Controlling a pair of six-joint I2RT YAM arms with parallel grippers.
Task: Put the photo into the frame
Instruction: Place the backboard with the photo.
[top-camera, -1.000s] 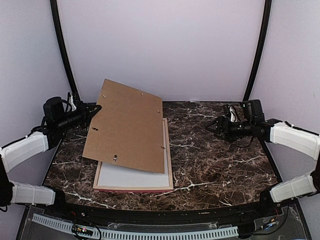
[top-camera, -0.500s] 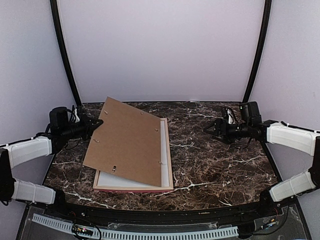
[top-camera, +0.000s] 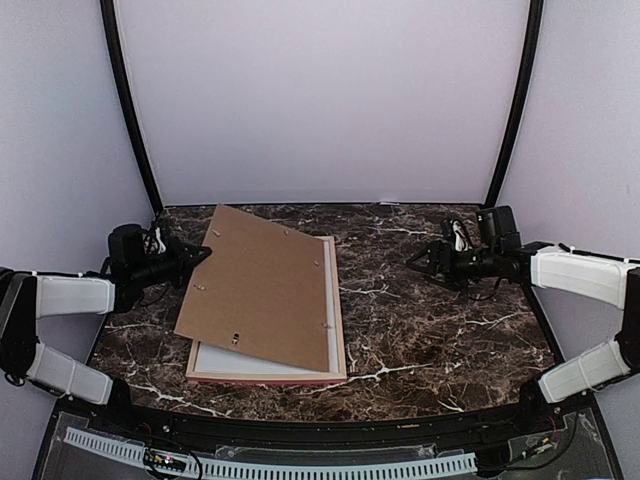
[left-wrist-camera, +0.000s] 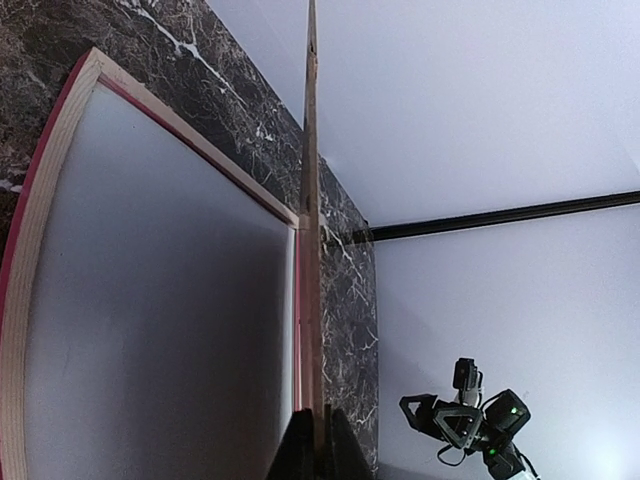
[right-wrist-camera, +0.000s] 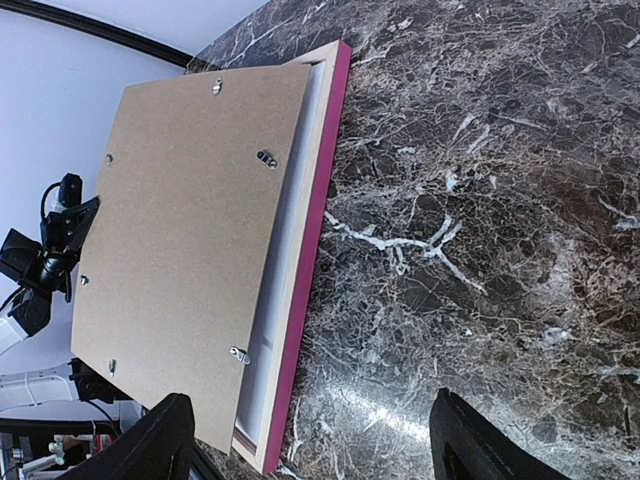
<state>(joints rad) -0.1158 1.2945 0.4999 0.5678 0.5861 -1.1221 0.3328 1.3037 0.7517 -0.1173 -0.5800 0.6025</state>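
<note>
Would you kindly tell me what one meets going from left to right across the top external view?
left gripper, shut on the edge it holds → brown backing board, tilted up on its left side → right rail of the frame → right gripper, open over the marble

1. A brown backing board (top-camera: 262, 288) is seen tilted, its left edge raised off the table (top-camera: 440, 320).
2. Small metal tabs (right-wrist-camera: 265, 158) are noted near the board's edges.
3. The table is surfaced in dark marble, veined white.
4. A plain white backdrop (top-camera: 320, 100) is flanked by two curved black poles (top-camera: 128, 120).
5. A white perforated strip (top-camera: 300, 468) is seen along the near edge.
</note>
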